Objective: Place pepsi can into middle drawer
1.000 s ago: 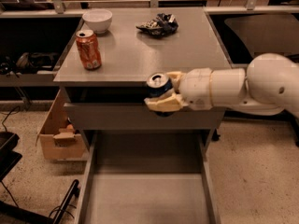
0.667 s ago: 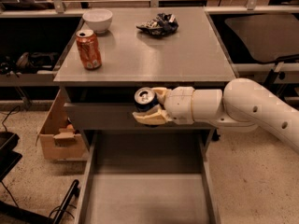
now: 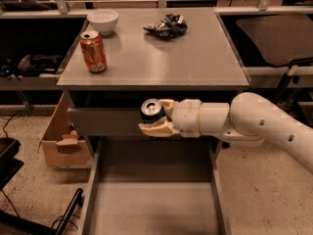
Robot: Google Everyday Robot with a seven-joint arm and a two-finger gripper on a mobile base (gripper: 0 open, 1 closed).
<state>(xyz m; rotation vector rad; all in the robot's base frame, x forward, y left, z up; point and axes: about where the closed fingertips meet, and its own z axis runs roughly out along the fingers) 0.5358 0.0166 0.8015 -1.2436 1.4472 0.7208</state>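
Note:
The pepsi can (image 3: pixel 151 111), dark blue with a silver top, is upright in my gripper (image 3: pixel 157 117), which is shut on it. The white arm reaches in from the right. The can hangs in front of the cabinet's grey top drawer panel (image 3: pixel 102 121), above the back of the pulled-out middle drawer (image 3: pixel 151 204). That drawer is wide, shallow and grey with a flat floor and thin side walls. The can is well above the drawer floor and touches nothing but the gripper.
On the cabinet top (image 3: pixel 195 58) stand an orange-red can (image 3: pixel 93 51), a white bowl (image 3: pixel 102 21) and a crumpled dark bag (image 3: pixel 166 26). A cardboard box (image 3: pixel 61 146) sits on the floor at the left. Dark gear lies at the bottom left (image 3: pixel 10 165).
My gripper has carried the pepsi can to the left along the front of the cabinet, staying above the open drawer. Nothing on the cabinet top has moved.

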